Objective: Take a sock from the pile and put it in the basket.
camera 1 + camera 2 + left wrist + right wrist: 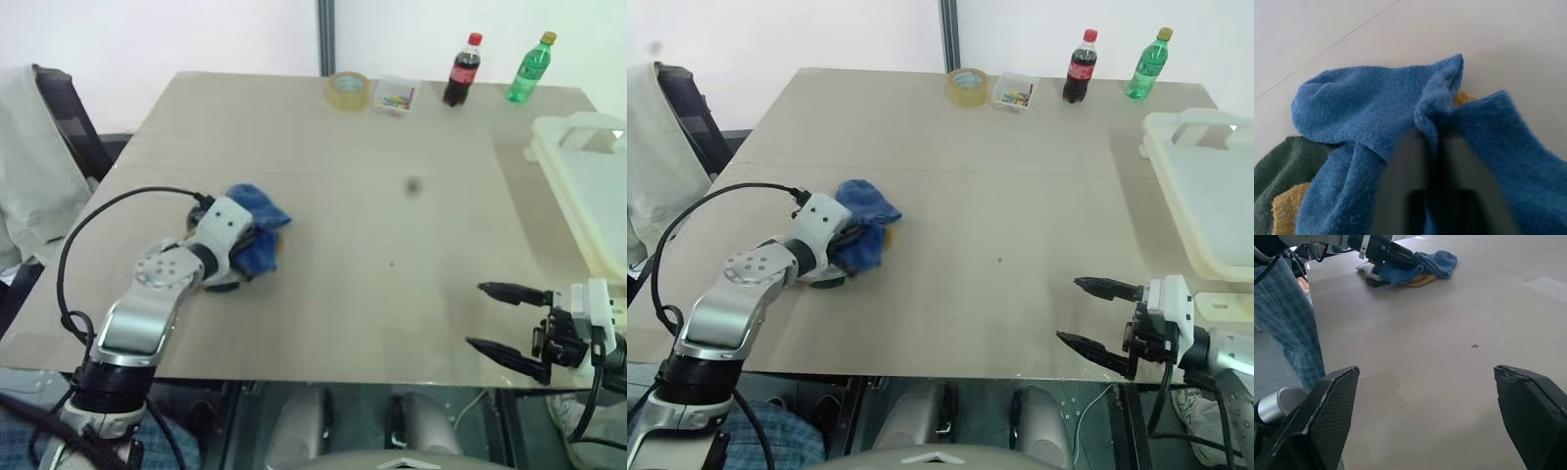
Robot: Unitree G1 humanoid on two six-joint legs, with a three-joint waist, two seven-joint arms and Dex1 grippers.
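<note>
Left gripper [1432, 161] buried in the pile [257, 227] at left of table [392, 225], fingers pinching a fold of blue sock [1376, 112]; right gripper [505, 323] spread wide, empty, near right; basket [593, 186] far right.

Left silver-and-white arm reaching forward, wrist bent down, black two-fingered left gripper [1432, 161] buried in the heap of ankle socks [257, 220], fingers close together on a blue fold. Right black two-fingered gripper [505, 323] well apart from that heap, level, jaws spread wide, holding nothing.
</note>
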